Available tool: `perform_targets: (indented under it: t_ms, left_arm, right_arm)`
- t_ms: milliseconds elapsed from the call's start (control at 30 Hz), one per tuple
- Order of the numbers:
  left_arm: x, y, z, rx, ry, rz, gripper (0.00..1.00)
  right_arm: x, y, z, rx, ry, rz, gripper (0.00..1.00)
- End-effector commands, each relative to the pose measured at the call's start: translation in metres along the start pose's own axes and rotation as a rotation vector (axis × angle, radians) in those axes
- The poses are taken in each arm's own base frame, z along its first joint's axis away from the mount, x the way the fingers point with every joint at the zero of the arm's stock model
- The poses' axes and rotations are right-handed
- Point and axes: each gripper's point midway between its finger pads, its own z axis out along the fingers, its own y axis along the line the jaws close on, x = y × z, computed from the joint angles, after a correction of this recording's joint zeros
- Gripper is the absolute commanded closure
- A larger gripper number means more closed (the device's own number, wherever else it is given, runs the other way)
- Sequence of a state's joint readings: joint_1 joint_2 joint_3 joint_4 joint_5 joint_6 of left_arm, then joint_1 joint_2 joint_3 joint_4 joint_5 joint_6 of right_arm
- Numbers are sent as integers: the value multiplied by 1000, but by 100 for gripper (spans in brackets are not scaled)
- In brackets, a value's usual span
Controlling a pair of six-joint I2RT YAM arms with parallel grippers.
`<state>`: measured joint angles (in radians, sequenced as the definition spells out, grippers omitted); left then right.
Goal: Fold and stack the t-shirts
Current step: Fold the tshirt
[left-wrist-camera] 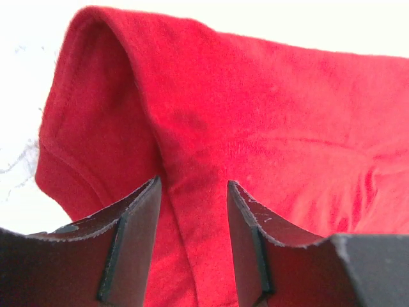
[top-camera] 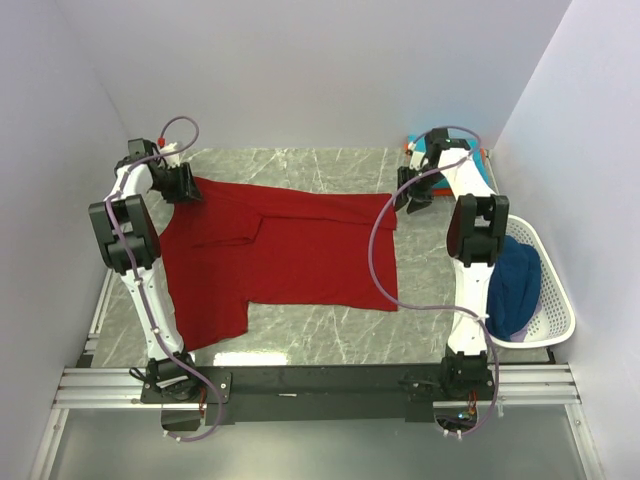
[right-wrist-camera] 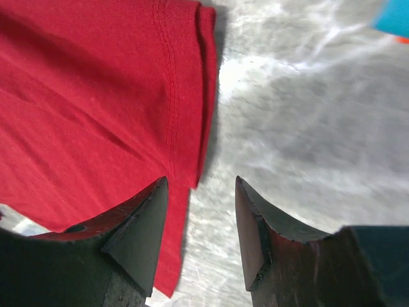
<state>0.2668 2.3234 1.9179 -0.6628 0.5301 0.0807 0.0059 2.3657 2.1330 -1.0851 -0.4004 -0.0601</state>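
Note:
A dark red t-shirt (top-camera: 290, 250) lies spread on the marble table, its upper part folded over. My left gripper (top-camera: 186, 186) is at the shirt's far left corner. In the left wrist view (left-wrist-camera: 193, 185) it is open, with a ridge of the red cloth (left-wrist-camera: 255, 115) lying between the jaws. My right gripper (top-camera: 410, 196) is at the far right corner. In the right wrist view (right-wrist-camera: 201, 182) it is open and straddles the shirt's hemmed edge (right-wrist-camera: 185, 96) and bare table. A navy blue shirt (top-camera: 515, 280) lies in the basket. A teal shirt (top-camera: 425, 136) shows behind my right arm.
The white mesh basket (top-camera: 560, 300) stands at the right table edge beside my right arm. The teal cloth also shows in the right wrist view (right-wrist-camera: 393, 16), with an orange edge under it. White walls close in on three sides. A metal rail (top-camera: 320, 385) runs along the front.

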Motion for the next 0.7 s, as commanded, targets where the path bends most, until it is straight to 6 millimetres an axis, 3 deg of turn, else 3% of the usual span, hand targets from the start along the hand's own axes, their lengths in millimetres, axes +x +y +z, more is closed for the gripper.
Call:
perform_targets:
  t_ms: [0, 267, 533, 667]
  left_arm:
    - [-24, -3, -3, 9, -58, -19, 49]
    - [-27, 1, 7, 14, -64, -37, 49]
    - [-25, 3, 9, 12, -63, -38, 49]
    - [-24, 3, 10, 11, -63, -39, 52]
  right_arm:
    - [2, 15, 11, -66, 20, 31, 46]
    - [15, 12, 27, -85, 73, 79, 45]
    - [41, 14, 29, -115, 136, 116, 45]
    - [45, 18, 30, -146, 145, 126, 47]
